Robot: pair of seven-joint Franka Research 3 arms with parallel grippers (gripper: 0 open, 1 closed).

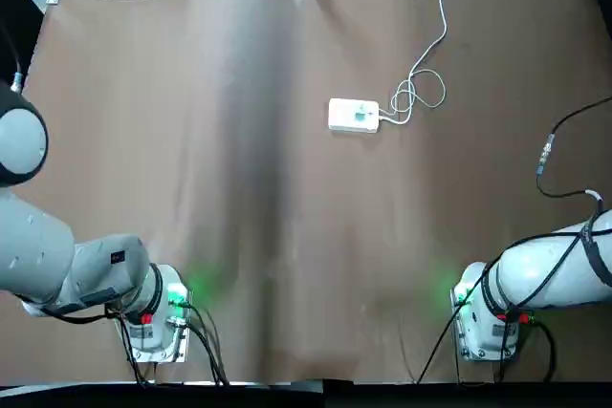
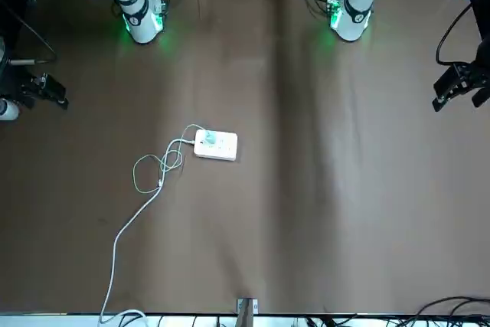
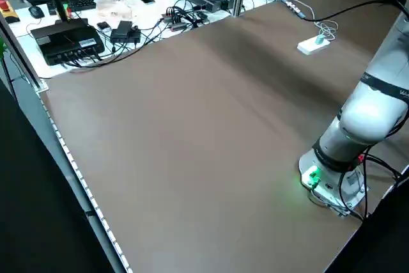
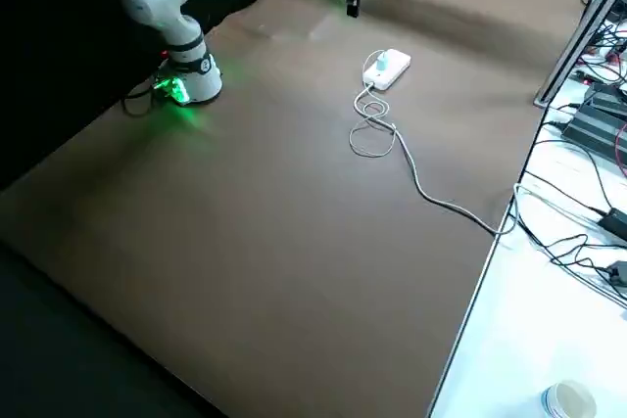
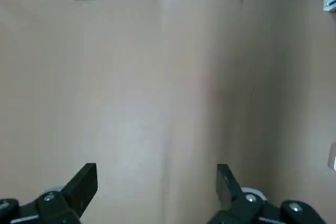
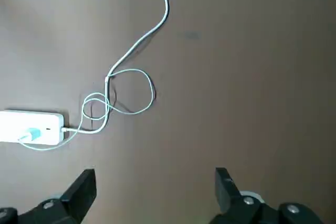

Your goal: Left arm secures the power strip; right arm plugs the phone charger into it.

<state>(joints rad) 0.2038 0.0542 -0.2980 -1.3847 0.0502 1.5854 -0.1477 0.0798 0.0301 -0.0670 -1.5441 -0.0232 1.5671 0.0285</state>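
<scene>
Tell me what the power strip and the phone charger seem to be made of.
The power strip looks like smooth hard plastic, glossy or satin: an even white shell with rounded edges. The phone charger is probably plastic too, pale teal; its uniform colour suggests this, but its finish is unclear.

Top camera overhead, front camera facing robot

Both arms are bent up over their bases at the table's near edge, left gripper (image 5: pixel 157 177) and right gripper (image 6: pixel 156 179) each hanging with fingers spread wide apart.
</scene>
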